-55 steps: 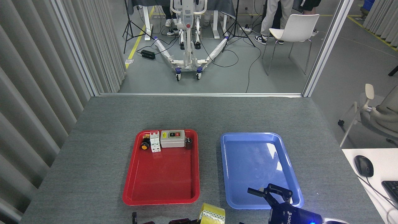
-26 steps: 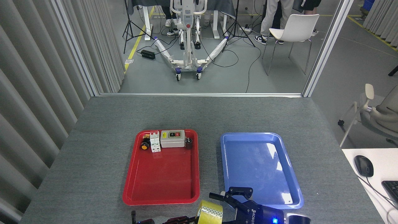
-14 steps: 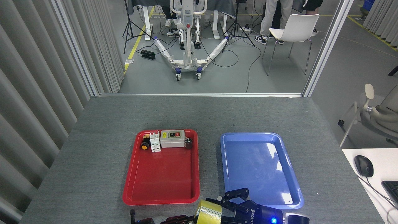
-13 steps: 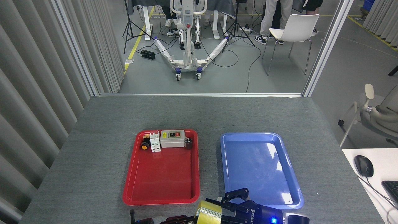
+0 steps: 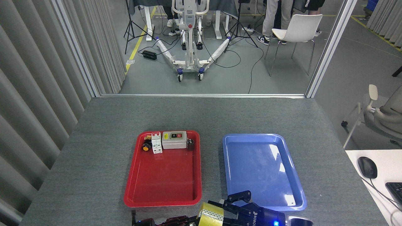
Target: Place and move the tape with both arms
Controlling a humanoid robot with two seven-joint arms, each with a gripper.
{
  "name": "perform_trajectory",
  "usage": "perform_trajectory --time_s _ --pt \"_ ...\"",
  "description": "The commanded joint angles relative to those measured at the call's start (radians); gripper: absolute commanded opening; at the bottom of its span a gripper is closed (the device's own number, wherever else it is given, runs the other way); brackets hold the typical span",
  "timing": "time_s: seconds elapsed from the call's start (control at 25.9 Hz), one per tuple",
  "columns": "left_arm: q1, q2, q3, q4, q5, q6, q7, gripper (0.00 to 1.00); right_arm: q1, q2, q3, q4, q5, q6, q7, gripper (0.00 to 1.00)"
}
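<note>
Since half-second ago: almost no change; translucent yellow packing tape roll point(image 5: 211, 216) at near counter point(image 5: 94, 150) edge. Right pincer point(image 5: 230, 204) fingers closed in on roll. Left pincer point(image 5: 169, 220) state unclear. Red tray point(image 5: 163, 201): switch box point(image 5: 174, 140), small parts. Blue tray point(image 5: 263, 207) bare.

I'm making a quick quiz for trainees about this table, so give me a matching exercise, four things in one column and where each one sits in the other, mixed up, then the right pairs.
Things:
1. tape
2. grey switch box
3. blue tray
4. computer mouse

Places:
A. on the white desk at far right
B. right half of the grey table, nothing in it
C. at the bottom edge, between both sets of fingers
D. far end of the red tray

Pairs: 1-C, 2-D, 3-B, 4-A
</note>
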Motion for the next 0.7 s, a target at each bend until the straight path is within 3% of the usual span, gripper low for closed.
perform_trajectory --time_s 0.0,0.12,0.46,0.66 --pt "-0.006 -0.002 0.044 0.020 -0.010 -0.005 0.069 0.62 0.000 0.000 0.000 0.001 0.000 -0.024 -0.020 0.28" --pt "-0.008 -0.001 0.049 0.021 -0.010 -0.025 0.069 0.70 0.003 0.000 0.000 -0.001 0.000 -0.024 -0.020 0.28" --pt "-0.009 0.010 0.061 0.040 0.001 -0.039 0.063 0.79 0.003 0.000 0.000 -0.001 0.000 -0.022 -0.020 0.28" --pt "-0.020 0.010 0.148 0.113 -0.004 -0.039 0.063 0.86 0.020 0.000 -0.094 -0.001 -0.014 -0.025 -0.017 0.28"
